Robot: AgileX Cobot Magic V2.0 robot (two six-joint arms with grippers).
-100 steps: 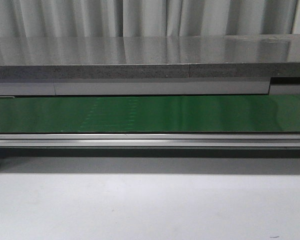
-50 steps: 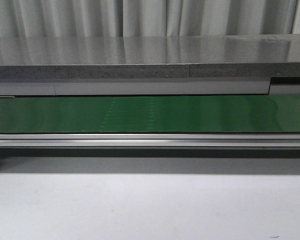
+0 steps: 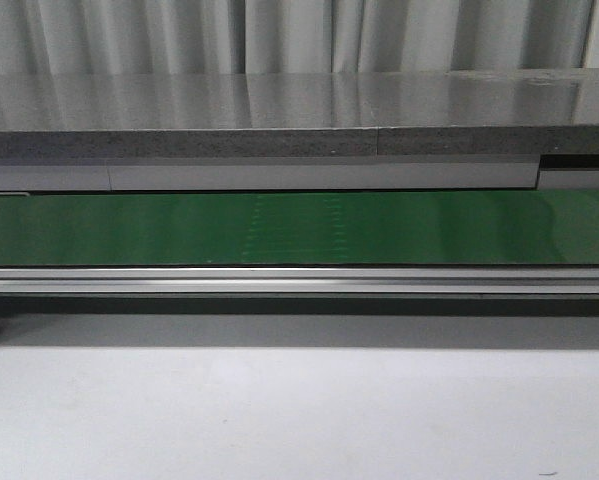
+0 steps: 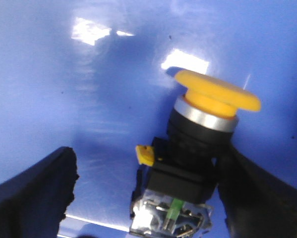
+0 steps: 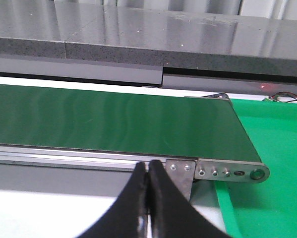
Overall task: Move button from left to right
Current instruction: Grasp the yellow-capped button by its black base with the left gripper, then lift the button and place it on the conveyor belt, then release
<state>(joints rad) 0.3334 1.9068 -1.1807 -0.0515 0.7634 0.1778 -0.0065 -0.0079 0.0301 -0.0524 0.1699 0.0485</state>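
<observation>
Two grippers show only in our wrist views; the front view holds just the green conveyor belt [image 3: 299, 228], its metal rail [image 3: 299, 278], the grey counter [image 3: 279, 120] behind it and the white table [image 3: 299, 410] in front.

Our left gripper [image 4: 148, 193] is spread wide, its dark fingers [image 4: 31, 196] apart on either side of the button [image 4: 198, 144]. That button lies tilted on a glossy blue surface [image 4: 64, 89], its yellow cap [image 4: 217, 91] pointing toward about 1 o'clock and its black body toward 7. We cannot tell whether the far finger touches the body; the near one is clear of it.

Our right gripper [image 5: 148, 191] has its fingers pressed together with nothing between them, hanging before the belt's end, a green mat [image 5: 272, 144] at 3 o'clock.
</observation>
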